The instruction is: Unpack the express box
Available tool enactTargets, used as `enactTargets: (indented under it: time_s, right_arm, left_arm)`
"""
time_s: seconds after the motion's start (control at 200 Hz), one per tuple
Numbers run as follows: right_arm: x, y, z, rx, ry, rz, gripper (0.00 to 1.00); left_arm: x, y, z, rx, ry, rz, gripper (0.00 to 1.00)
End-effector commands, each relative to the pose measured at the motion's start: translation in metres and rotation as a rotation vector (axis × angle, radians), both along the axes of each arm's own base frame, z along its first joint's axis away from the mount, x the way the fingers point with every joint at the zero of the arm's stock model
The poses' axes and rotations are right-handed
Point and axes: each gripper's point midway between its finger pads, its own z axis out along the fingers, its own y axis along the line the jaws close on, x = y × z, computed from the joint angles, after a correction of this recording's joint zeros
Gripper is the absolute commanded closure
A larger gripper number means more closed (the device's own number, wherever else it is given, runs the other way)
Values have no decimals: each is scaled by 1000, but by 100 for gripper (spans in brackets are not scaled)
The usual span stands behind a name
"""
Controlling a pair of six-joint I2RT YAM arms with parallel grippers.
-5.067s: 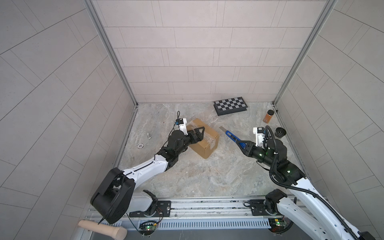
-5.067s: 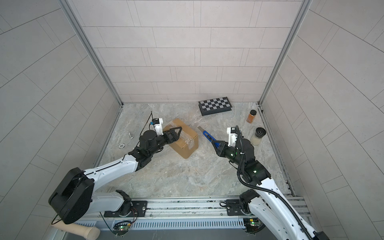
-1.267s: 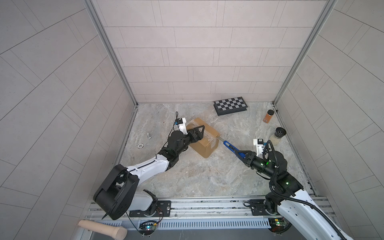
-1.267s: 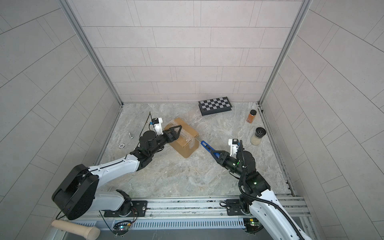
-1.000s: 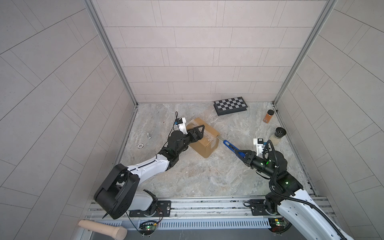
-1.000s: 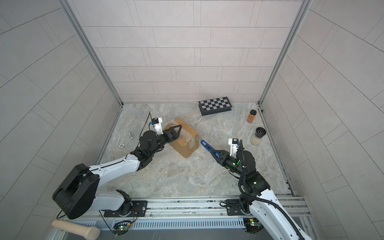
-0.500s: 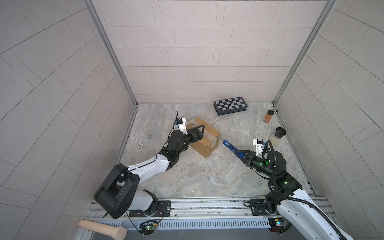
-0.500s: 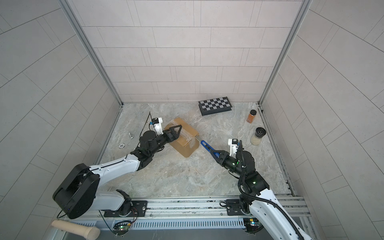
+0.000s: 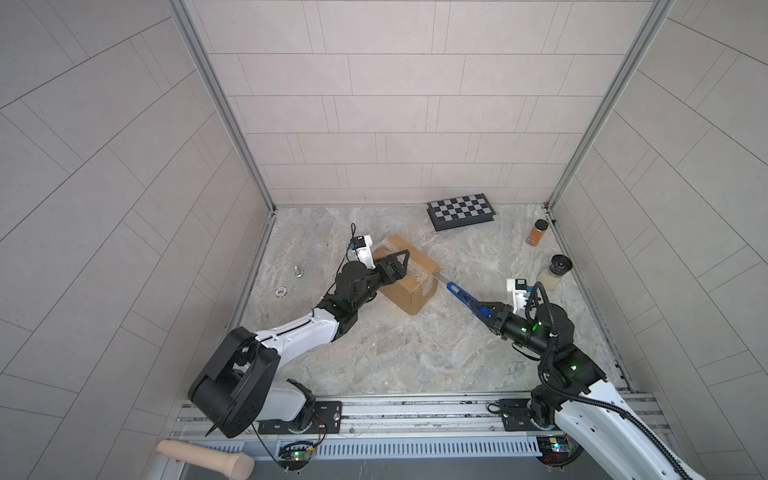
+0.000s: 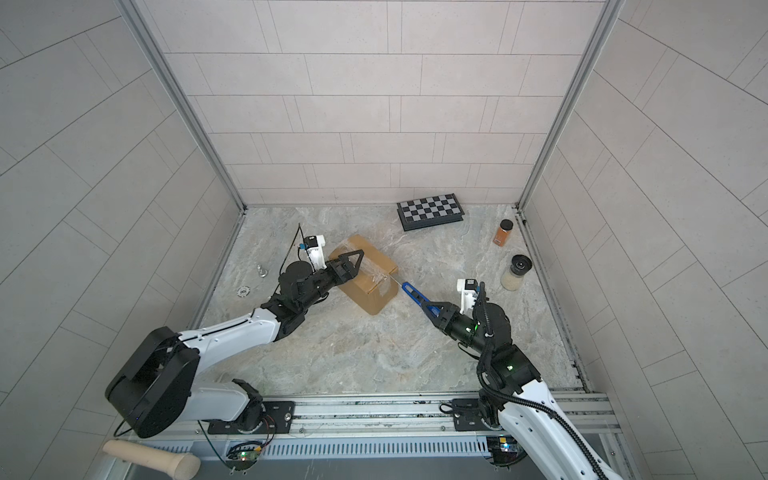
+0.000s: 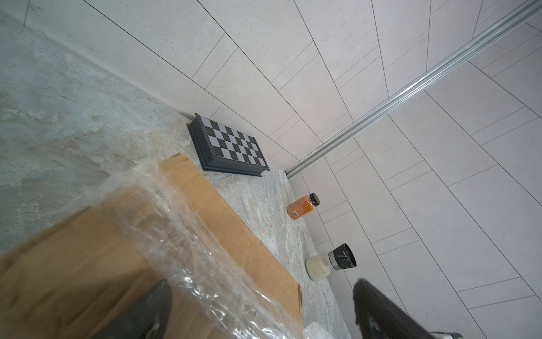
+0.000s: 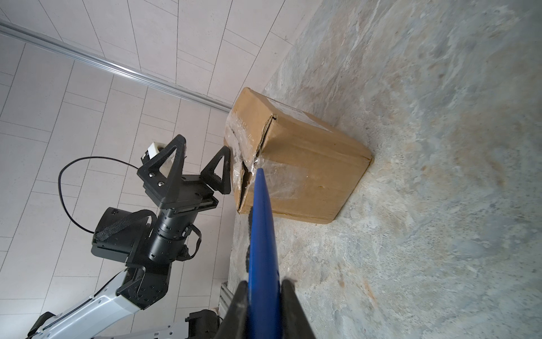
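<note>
1. The left gripper (image 9: 395, 268), jaws spread wide, lies over the nine-o'clock end of the express box (image 9: 417, 266), probably bracing it against the cut.
2. The box sits on the table (image 9: 415, 353), eleven o'clock of centre, taped seam up.
3. The right gripper (image 9: 486, 311), at the box's four o'clock, clamps a blue cutter (image 9: 463, 296) whose blade tip meets the tape, apparently ready to slit it.

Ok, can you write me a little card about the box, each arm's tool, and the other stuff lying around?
Express box: brown, on the table, crinkly clear tape on top, flaps not folded open
Left tool: open, right at the box's top
Right tool: shut on the blue knife, whose thin tip is at the box's taped edge
Other things: checkered case, orange jar, grain jar, all apart from the box
</note>
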Motion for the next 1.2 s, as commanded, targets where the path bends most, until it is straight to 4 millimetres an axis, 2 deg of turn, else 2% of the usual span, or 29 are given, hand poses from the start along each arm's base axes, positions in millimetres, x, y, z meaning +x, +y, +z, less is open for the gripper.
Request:
enactTargets:
  time_s: [0.0,0.586,1.196]
  right_arm:
    - [3,1,12,14,-41,0,100]
    - [6,4,15,27,-50,6,100]
    - [5,19,41,159,-67,74,100]
  left_arm:
    - [-10,3,-50,70,142,-17,0]
    - [-9,2,-51,68,143,-19,0]
    - [-10,2,-51,66,142,-19,0]
